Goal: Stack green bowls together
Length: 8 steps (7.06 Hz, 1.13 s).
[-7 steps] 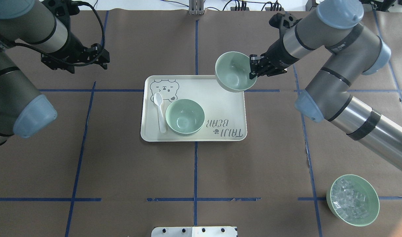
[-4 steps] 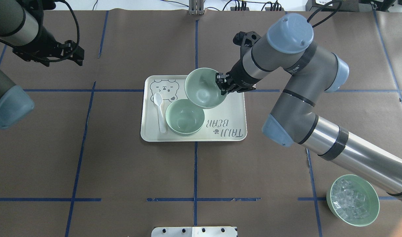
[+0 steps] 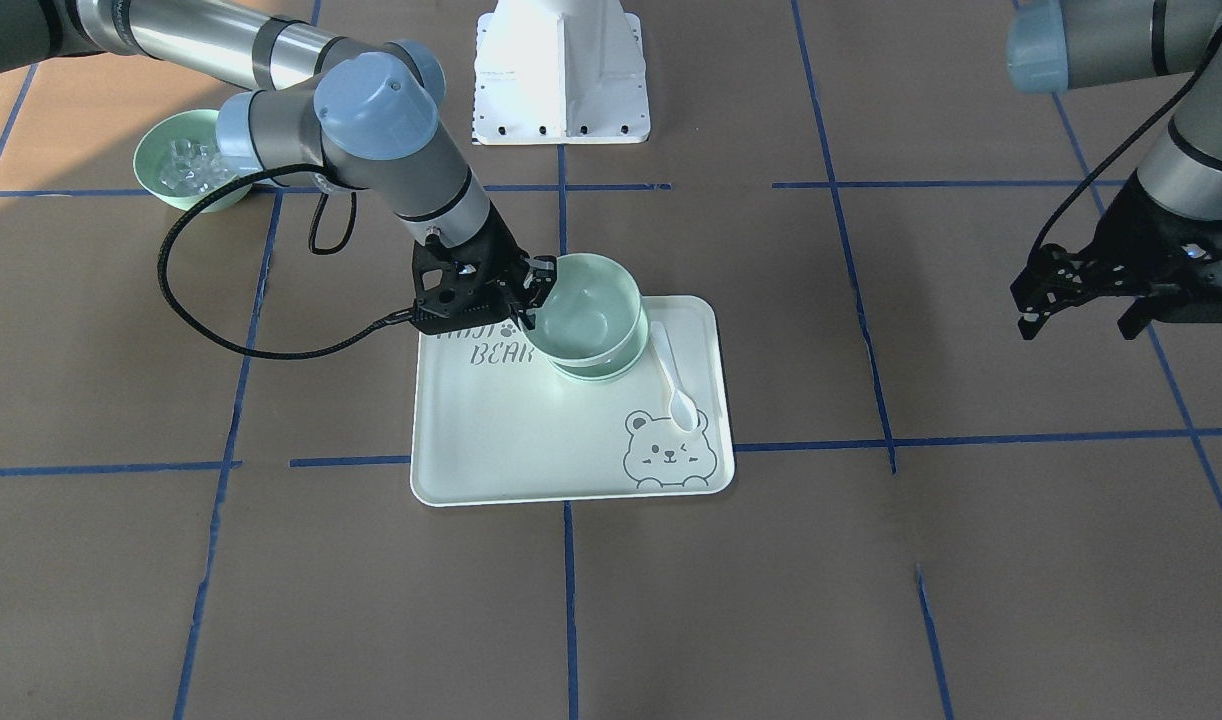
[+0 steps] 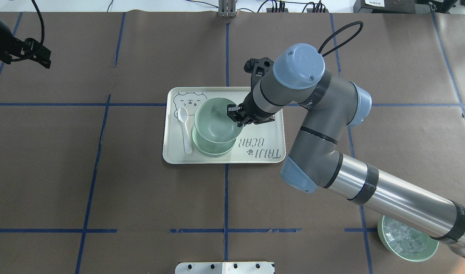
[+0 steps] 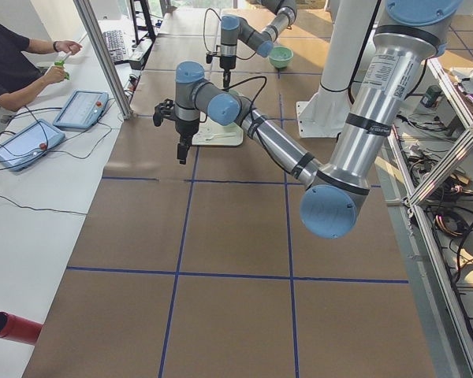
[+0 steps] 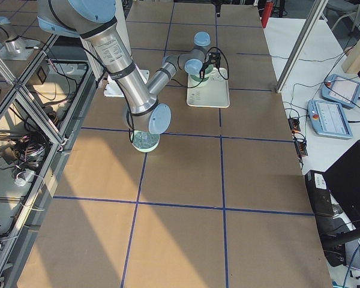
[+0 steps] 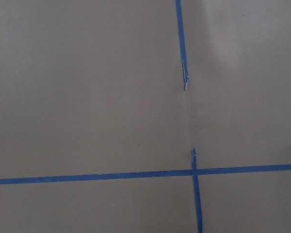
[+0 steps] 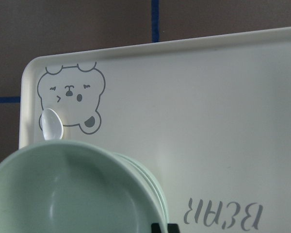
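Observation:
My right gripper [image 4: 234,114] is shut on the right rim of a pale green bowl [image 4: 214,120] and holds it upright over another green bowl [image 4: 213,151] on the cream tray [image 4: 263,131]. In the front view the held bowl [image 3: 593,305] sits low in the lower bowl [image 3: 596,373]; I cannot tell whether they touch. The right wrist view shows the held bowl [image 8: 72,194] with layered green rims [image 8: 153,187] under it. A third bowl shows apart. My left gripper [image 3: 1081,320] is open and empty, far off above bare table.
A white spoon [image 4: 185,129] lies on the tray just left of the bowls. A green bowl of clear cubes [image 4: 407,243] stands at the near right, partly under my right arm. The left wrist view shows only brown paper and blue tape.
My right gripper has carried the bowl from the tray's far right corner leftward and down over the bowl on the tray. My left arm has drawn back to the far left.

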Available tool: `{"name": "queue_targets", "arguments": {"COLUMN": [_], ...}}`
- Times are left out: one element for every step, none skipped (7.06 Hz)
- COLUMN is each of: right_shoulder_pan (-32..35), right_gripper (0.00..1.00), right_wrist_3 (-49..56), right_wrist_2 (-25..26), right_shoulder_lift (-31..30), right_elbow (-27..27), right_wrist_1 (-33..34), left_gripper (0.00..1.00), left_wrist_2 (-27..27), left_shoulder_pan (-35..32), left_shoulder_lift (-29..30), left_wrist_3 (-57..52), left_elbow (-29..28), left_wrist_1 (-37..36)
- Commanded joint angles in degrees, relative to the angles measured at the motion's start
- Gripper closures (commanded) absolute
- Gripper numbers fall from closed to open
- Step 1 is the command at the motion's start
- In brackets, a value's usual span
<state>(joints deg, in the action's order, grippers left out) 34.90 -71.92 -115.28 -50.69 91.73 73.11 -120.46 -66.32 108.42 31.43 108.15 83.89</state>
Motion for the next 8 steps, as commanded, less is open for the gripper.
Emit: {"name": "queue_targets", "arguments": {"right_shoulder_pan": [-1.15,-1.24,-1.24,-1.24,-1.24,-1.15,0.15,1.73], "right_gripper": [1.00,1.00,0.16,0.00,0.00,0.00,0.00,0.00], "right_wrist_3": [-0.06,-0.58,-1.89,-2.43,-2.17,-1.99,-1.64,-0.34], "right_wrist_2": [1.20,1.20,1.55,3.21,3.22,3.05,2.26,1.30], "right_shoulder_lift": [0.58,1.72,2.51,2.70,2.52,2.35,1.21,-1.23], "right_elbow": [-0.41,-1.37,-2.60,-2.61,-2.44,-1.91,-1.04,2.89], "right_wrist_1": [0.20,0.20,0.11,-0.41,-0.33,0.10,0.89,5.68], "left_gripper": [0.00,0.00,0.00,0.00,0.00,0.00,0.00,0.00], "left_wrist_2": [-1.17,-1.53,-1.53,-1.53,-1.53,-1.53,-1.53,-1.62], "left_shoulder_pan": [-3.97,-6.34,-8.45,-9.60,-10.66,-10.76,-11.28,-11.63], "left_shoulder_lift": [-0.49,-0.57,-0.57,-0.57,-1.44,-1.71,-3.11,-5.12], "left_wrist_3": [-7.75,-12.23,-16.10,-18.58,-20.34,-20.45,-20.53,-20.88], "left_elbow": [-3.36,-5.56,-7.67,-8.99,-9.35,-10.75,-12.24,-12.43], "left_wrist_1": [0.13,0.13,0.13,0.13,0.31,2.75,4.94,8.01]}}
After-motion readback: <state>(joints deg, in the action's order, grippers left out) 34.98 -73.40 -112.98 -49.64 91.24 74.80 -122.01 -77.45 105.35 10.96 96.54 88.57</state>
